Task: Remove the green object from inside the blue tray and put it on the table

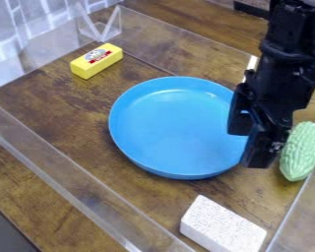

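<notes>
Green object (302,150) lies on the table (68,128), just off the right rim of the blue tray (173,128) and outside it. The dish holds nothing and sits flat on the brown planks. The gripper (256,140) hangs over the tray's right edge, pointing straight down, right beside the green lump; contact between the two cannot be made out. Its jaws stand apart with nothing between them (the dark fingers blur against the arm, so the gap is hard to read). A yellow block (95,61) lies on the boards well beyond the tray, upper left. A white speckled sponge (223,225) rests near the front edge, below the tray
</notes>
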Controlling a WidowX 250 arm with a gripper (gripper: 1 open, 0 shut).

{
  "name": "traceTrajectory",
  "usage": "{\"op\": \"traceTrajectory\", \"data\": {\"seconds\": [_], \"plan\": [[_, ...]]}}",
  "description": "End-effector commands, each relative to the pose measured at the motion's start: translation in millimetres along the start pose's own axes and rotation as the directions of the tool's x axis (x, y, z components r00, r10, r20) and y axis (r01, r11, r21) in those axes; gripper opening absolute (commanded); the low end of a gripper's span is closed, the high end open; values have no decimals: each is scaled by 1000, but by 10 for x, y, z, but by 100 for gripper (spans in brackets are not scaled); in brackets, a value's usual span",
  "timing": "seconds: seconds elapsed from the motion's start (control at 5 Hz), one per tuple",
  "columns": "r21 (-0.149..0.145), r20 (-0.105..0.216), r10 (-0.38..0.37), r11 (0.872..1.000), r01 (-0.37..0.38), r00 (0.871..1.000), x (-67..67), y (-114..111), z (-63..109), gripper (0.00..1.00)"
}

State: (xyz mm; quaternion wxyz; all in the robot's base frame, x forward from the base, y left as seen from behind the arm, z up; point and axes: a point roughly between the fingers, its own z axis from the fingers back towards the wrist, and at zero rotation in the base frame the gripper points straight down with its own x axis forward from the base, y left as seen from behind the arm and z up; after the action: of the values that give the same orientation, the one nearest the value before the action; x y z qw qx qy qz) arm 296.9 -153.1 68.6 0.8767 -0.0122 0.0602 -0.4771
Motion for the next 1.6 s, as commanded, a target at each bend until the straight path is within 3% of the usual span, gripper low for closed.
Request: {"op": "traceTrajectory", "data": {"seconds": [0.0,0.2,0.6,0.8,1.0,1.4], "plan": [[57,84,15,998,-20,996,-14,30,317,100],[63,86,30,997,-36,996,-20,34,304,100],[78,96,112,990,-120,989,-109,100,624,100],[79,107,141,986,-150,984,-154,133,476,100],[62,131,185,979,-194,974,-191,162,287,100],[83,134,25,996,-37,991,-101,214,352,100]]}}
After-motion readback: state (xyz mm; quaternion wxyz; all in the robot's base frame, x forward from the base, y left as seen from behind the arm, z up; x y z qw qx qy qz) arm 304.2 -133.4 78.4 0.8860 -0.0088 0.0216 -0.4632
